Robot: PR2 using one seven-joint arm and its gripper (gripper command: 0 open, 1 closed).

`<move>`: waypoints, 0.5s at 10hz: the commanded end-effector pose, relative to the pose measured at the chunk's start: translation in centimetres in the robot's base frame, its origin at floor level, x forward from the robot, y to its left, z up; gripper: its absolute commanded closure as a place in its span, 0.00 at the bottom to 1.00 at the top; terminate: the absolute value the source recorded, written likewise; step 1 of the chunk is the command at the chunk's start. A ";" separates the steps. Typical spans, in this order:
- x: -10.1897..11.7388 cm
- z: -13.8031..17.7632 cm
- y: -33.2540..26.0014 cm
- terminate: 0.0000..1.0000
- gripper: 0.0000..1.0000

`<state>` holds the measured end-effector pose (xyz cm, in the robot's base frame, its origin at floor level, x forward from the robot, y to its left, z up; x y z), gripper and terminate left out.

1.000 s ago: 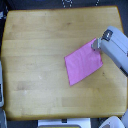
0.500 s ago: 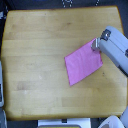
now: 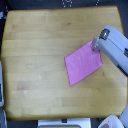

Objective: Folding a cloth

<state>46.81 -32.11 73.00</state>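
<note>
The cloth [image 3: 82, 64] is a bright pink four-sided piece lying flat on the wooden table [image 3: 40, 50], turned like a diamond, right of centre in the exterior view. My gripper [image 3: 95, 45] comes in from the exterior view's right on a grey-white arm [image 3: 115, 50] and sits at the cloth's upper right corner. Its fingertips are small and blurred, so whether they pinch the corner cannot be made out. That corner is partly covered by the gripper.
The table's edges run close to the frame on all sides. Dark floor shows beyond the top edge. Pale objects [image 3: 65, 122] sit below the front edge, and a grey shape [image 3: 2, 95] lies at the exterior view's left edge.
The gripper stays at the cloth's upper right corner with at most a slight shift. The cloth's outline looks the same.
</note>
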 end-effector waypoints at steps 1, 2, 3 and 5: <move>-0.8 0.2 -0.1 0.00 1.00; -0.7 0.2 -0.1 0.00 1.00; -0.7 0.2 -0.1 0.00 1.00; -0.6 0.6 -0.2 0.00 1.00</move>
<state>46.78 -32.19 73.01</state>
